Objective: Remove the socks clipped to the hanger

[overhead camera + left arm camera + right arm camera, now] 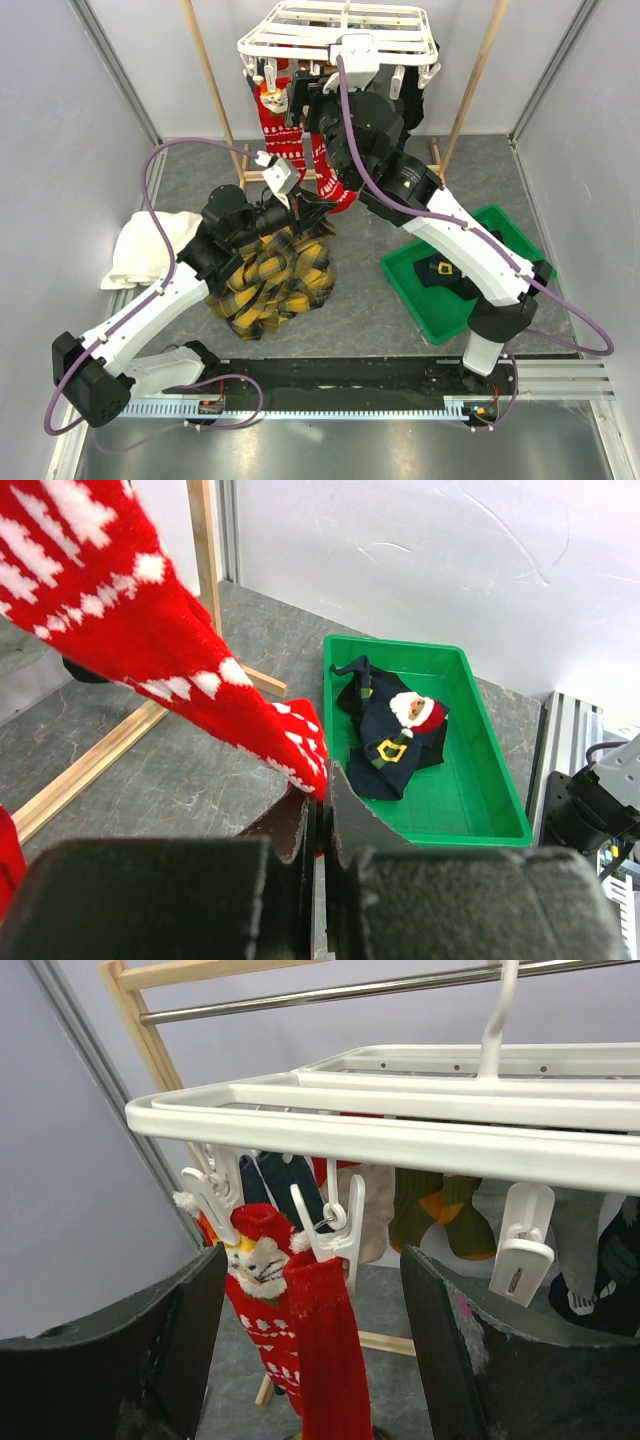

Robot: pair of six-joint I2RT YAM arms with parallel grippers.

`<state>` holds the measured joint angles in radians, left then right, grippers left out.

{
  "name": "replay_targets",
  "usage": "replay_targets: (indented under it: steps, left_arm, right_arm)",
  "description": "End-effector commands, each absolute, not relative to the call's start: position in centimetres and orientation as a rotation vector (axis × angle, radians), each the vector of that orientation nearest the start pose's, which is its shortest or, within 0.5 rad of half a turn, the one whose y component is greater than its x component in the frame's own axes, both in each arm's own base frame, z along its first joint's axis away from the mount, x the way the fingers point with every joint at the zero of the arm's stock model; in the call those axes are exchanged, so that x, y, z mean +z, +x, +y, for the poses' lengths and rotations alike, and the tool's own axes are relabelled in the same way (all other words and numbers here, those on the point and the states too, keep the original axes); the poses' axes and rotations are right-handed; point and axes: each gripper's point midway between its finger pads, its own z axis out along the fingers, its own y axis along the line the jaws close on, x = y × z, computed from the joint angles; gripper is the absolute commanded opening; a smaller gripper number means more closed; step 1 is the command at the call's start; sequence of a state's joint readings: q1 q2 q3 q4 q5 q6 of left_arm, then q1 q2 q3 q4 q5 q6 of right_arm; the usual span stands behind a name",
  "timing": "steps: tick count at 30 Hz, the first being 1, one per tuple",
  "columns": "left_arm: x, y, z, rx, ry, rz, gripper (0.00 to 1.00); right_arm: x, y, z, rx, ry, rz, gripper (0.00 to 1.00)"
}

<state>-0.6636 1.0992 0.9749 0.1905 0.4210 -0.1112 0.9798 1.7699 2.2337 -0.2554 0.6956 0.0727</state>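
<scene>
The left claw (pixel 322 802) is shown closed on the toe of a red sock (pixel 150 630) with white patterns, which slants down from the hanger (pixel 340 30). The right claw (pixel 312 1260) is held wide open and empty just under the hanger's rim, with a white peg (pixel 340 1225) framed between its fingers. Other socks (pixel 440 1210) are clipped beneath the hanger. Below and right of the hanger, a navy Santa sock (pixel 395 745) lies in a green tray (pixel 465 790) on the tabletop (pixel 150 780).

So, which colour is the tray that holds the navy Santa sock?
The tray is green; the left wrist view shows it best.
</scene>
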Motion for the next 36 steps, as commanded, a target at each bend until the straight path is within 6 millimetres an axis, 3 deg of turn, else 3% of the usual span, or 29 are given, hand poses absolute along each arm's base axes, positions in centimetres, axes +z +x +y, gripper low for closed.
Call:
replay_targets:
  steps: [1,5,13,19,23,26,30,34,36]
  left_arm:
    - [36.7,24.9,-29.6,-0.952,0.751,1.333,0.02]
    - [36.7,24.9,-29.6,-0.953,0.752,1.332,0.02]
    - [36.9,24.8,-29.5,-0.949,0.75,1.324,0.02]
    - [36.9,24.8,-29.4,-0.947,0.747,1.325,0.02]
    - [37.0,24.8,-29.4,-0.945,0.744,1.324,0.02]
    - [36.9,24.9,-29.5,-0.946,0.744,1.328,0.02]
    - [36.8,24.9,-29.4,-0.944,0.742,1.331,0.02]
    - [36.7,25.0,-29.5,-0.944,0.742,1.334,0.02]
    - [36.7,25.0,-29.5,-0.944,0.742,1.336,0.02]
  right_arm:
    - [56.5,35.7,32.8,0.419,0.031,1.353,0.76]
    - [56.9,36.0,33.3,0.442,0.04,1.332,0.69]
    - [56.8,37.2,33.3,0.444,0.052,1.322,0.63]
    - [56.7,37.6,33.5,0.451,0.038,1.317,0.36]
    - [56.5,37.5,33.6,0.461,0.021,1.315,0.1]
    - [56.4,37.4,33.5,0.462,0.017,1.315,0.0]
    - [56.4,37.1,33.2,0.467,0.019,1.315,0.01]
    - [56.4,36.4,32.9,0.491,0.01,1.318,0.3]
    - [56.4,36.0,32.8,0.509,-0.007,1.319,0.36]
